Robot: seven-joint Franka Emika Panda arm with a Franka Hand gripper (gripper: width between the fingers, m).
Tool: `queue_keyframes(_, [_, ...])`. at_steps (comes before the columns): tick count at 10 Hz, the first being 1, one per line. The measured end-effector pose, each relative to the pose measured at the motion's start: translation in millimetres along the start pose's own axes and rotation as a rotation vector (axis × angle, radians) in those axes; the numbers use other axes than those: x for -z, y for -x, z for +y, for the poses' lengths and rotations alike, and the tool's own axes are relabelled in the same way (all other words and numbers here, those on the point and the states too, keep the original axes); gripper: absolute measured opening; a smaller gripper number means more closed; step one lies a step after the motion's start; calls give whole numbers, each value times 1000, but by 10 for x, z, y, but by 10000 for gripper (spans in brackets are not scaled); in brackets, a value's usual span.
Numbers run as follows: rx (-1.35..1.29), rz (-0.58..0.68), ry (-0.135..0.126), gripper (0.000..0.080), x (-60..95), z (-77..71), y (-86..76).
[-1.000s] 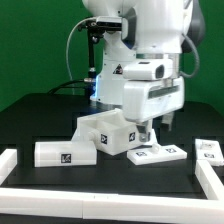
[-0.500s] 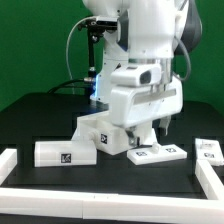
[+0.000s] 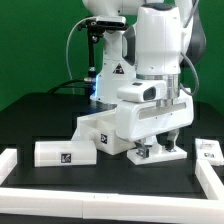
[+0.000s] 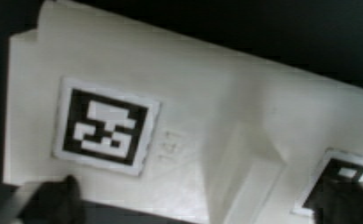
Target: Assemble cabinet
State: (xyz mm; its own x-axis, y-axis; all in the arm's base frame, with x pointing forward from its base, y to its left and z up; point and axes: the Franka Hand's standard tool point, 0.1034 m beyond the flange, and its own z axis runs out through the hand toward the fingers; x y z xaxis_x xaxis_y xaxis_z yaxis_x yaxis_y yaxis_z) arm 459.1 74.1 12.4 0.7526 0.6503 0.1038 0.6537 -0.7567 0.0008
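The cabinet (image 3: 100,128), a large white box with a tag on its side, lies tilted at mid table. A flat white panel (image 3: 166,154) with tags lies against it on the exterior view's right. My gripper (image 3: 160,145) is low over this panel, its wide white hand hiding part of the cabinet. In the wrist view the white panel (image 4: 213,110) with a square tag (image 4: 107,125) fills the picture. My gripper (image 4: 199,202) is open, with its dark fingers (image 4: 53,200) far apart at either side of the white surface. I cannot tell whether they touch it.
A white drawer block (image 3: 65,153) with a tag lies at the exterior view's left of the cabinet. A small white tagged part (image 3: 209,148) lies at the far right. White border rails (image 3: 90,200) run along the front, with rail ends at left (image 3: 8,160) and right.
The arm has come straight down lower over the flat panel. The parts on the table have not moved.
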Motion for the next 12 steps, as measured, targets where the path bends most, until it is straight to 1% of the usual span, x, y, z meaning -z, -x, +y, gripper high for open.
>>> queue_keyframes(2, [0,0,0,390,-3,-1,1])
queue_keyframes(3, [0,0,0,390,-3,-1,1])
queue_keyframes(4, [0,0,0,208,-3,-1,1])
queue_keyframes(5, [0,0,0,79,-2,-1,0])
queue_keyframes(6, [12,3,2,79,10,-16,-17])
queue_keyframes(7, [104,8,7,62,77,-182,-107])
queue_keyframes(8, [210,-13,1,62,146,-299,-132])
queue_keyframes(9, [257,-17,6,62,226,-434,-212])
queue_keyframes(10, [292,-13,7,62,267,-583,-261])
queue_keyframes(12, [285,-17,4,62,243,-548,-230])
